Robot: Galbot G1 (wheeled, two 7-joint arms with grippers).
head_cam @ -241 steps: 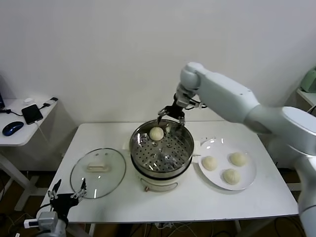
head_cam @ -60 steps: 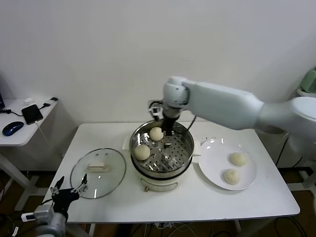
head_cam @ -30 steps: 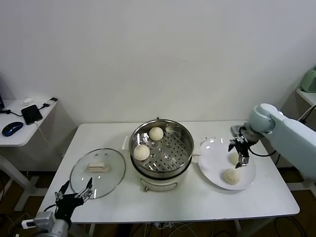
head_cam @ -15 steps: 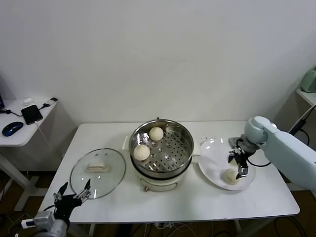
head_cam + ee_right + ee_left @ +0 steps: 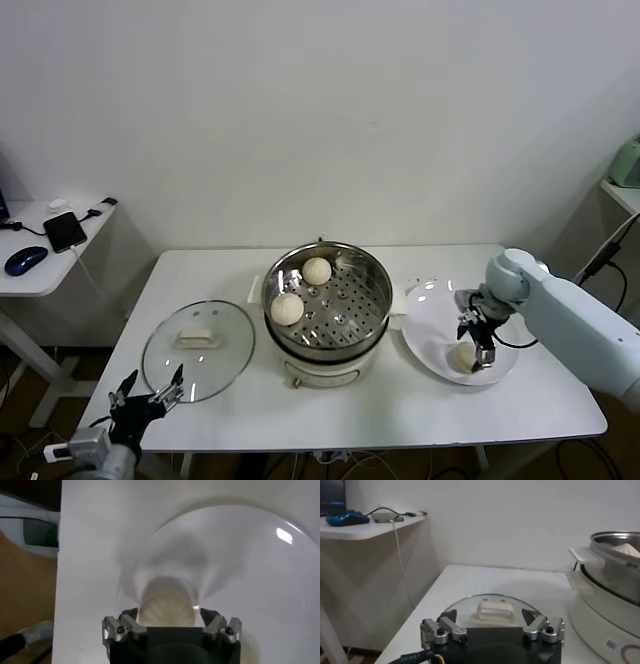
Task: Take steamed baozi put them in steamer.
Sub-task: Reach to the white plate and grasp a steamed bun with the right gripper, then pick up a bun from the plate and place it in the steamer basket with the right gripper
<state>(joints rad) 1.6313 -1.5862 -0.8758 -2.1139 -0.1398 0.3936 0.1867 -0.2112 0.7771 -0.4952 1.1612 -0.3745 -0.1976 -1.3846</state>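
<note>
Two steamed baozi (image 5: pixel 287 308) sit on the perforated tray inside the steamer (image 5: pixel 330 262), one at the back and one toward the robot's left, the same pair as a second ago. A third baozi (image 5: pixel 463 354) lies on the white plate (image 5: pixel 432 307) to the steamer's right; a fourth cannot be made out, since the arm covers that part of the plate.

Since the earlier frames the right end effector (image 5: pixel 473 343) has dropped from above the steamer to right over that near bun. In the right wrist view its fingers (image 5: pixel 121 625) stand wide apart, one on either side of the baozi (image 5: pixel 165 606), which fills the gap between them. Whether the pads touch the dough cannot be told.

The left end effector (image 5: pixel 146 396) waits low at the desk's (image 5: pixel 400 410) front edge, fingers spread and holding nothing, just in front of the glass lid (image 5: pixel 198 349) that lies flat on the desk beside the steamer.
</note>
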